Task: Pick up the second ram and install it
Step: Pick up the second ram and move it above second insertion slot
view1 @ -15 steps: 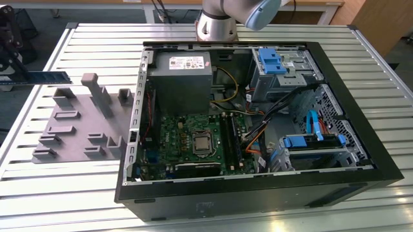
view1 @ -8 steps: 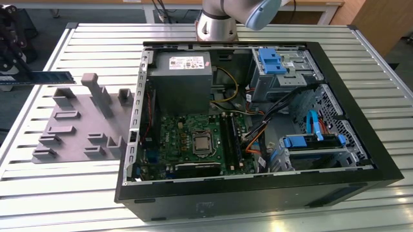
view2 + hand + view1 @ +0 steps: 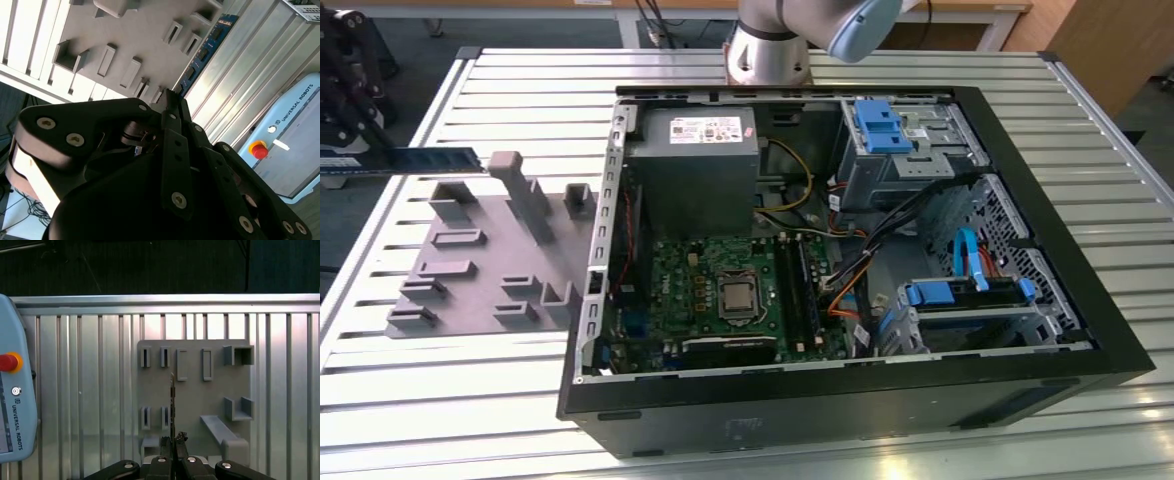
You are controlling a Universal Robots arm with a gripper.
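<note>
The second ram (image 3: 434, 160) is a thin blue-green stick held level above the grey tray (image 3: 467, 290), at the exterior view's left. My gripper (image 3: 358, 160) is shut on its middle. In the first wrist view the ram (image 3: 172, 400) stands edge-on over the tray (image 3: 195, 390), running out from my gripper (image 3: 174, 441). The second wrist view shows the stick (image 3: 205, 47) with its black chips reaching past my gripper (image 3: 169, 100). The open computer case (image 3: 1067, 290) lies to the exterior view's right, with the green motherboard (image 3: 687, 270) and its dark memory slots (image 3: 798, 285) inside.
The tray's upright posts (image 3: 520, 195) rise just under the ram. A power supply (image 3: 694, 165), drive bays (image 3: 961, 300) and loose cables (image 3: 854, 270) crowd the case. The arm's base (image 3: 767, 50) stands behind it. A teach pendant (image 3: 15, 405) lies on the slatted table (image 3: 440, 400).
</note>
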